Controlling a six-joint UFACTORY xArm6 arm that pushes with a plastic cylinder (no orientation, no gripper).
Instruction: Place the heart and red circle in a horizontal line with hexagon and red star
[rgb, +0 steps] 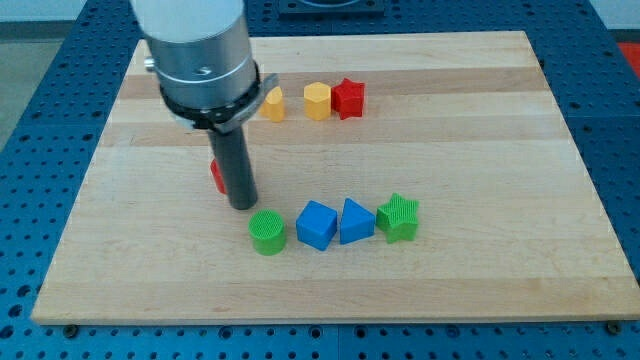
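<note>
A yellow heart block (272, 104), a yellow hexagon block (317, 101) and a red star block (349, 98) stand in a row near the view's top. The heart sits a little apart to the left of the hexagon; the hexagon and star touch. A red block (216, 176), the circle, shows only as a sliver behind my rod at mid-left. My tip (243, 204) rests on the board just right of and below that red block, above and left of the green circle block (267, 232).
A row lies below the middle: the green circle block, a blue cube (316, 225), a blue triangle block (355, 222) and a green star block (398, 217). The wooden board (500, 150) lies on a blue perforated table.
</note>
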